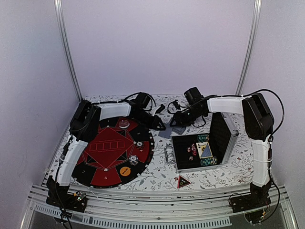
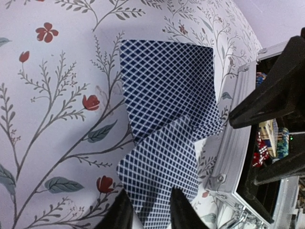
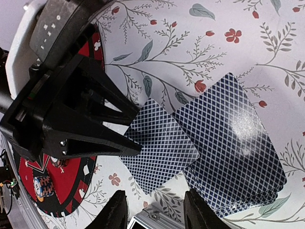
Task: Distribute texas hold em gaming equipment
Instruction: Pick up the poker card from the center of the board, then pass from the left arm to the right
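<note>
Currently, the left fingers (image 2: 183,212) stand a narrow gap apart, tips at the near end of a single card (image 2: 159,171) that lies face down on the floral tabletop (image 1: 162,174). No grip on it is evident. The card's far corner overlaps a stack of cards (image 3: 231,148), patterned backs up, just beside the open aluminium case (image 2: 236,143). The right fingers (image 3: 116,214) are partly open and hold nothing, hanging above the same cards with the case corner between them. Chips (image 1: 204,139) sit inside the case. On the round mat (image 1: 102,148) lie an orange button disc (image 1: 125,171) and a striped poker chip (image 1: 134,160). A red triangular marker (image 1: 183,181) rests on the tabletop near the case's front.
</note>
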Tool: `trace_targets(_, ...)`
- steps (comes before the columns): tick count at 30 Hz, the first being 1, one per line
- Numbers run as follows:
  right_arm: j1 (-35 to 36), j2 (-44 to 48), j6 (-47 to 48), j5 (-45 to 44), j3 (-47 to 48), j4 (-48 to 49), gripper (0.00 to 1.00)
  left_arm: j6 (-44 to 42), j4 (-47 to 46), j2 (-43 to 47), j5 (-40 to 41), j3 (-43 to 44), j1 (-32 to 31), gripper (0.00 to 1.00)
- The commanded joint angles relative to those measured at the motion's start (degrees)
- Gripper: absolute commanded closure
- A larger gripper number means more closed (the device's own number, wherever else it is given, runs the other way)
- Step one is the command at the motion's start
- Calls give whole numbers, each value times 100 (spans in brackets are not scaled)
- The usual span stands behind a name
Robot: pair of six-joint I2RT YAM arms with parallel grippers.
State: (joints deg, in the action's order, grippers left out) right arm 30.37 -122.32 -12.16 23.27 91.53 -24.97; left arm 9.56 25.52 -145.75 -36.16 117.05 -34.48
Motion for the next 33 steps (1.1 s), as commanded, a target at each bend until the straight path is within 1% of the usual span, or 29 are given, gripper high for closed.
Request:
trace_targets(1,30,244,42,42,-56,72,58,-87,-190,-165,-277,139,-15,79)
trace_targets(4,26,282,47,46,-93,71,58,-86,-175,-222,-305,134,-15,100)
trace_targets(8,25,384,60,20,-142,64,58,-35,-268,-81,-305,-52,24,100)
trace_targets(14,25,634,81,164,-136,54,58,46,-801,750,-158,-895,137,100)
trace_targets(22,22,1554,317,475,-164,54,56,14,-1333,2285,131,-2251,228,100)
trace_targets(25,30,1909,455,741,-210,54,55,-3,-1472,2948,305,-2767,276,100)
trace_targets(30,187,2419,774,1308,-369,172,54,-284,-1436,4384,398,-3484,293,100)
trace_targets(33,448,2687,1033,1704,-551,525,50,-375,-1438,5181,307,-3903,277,100)
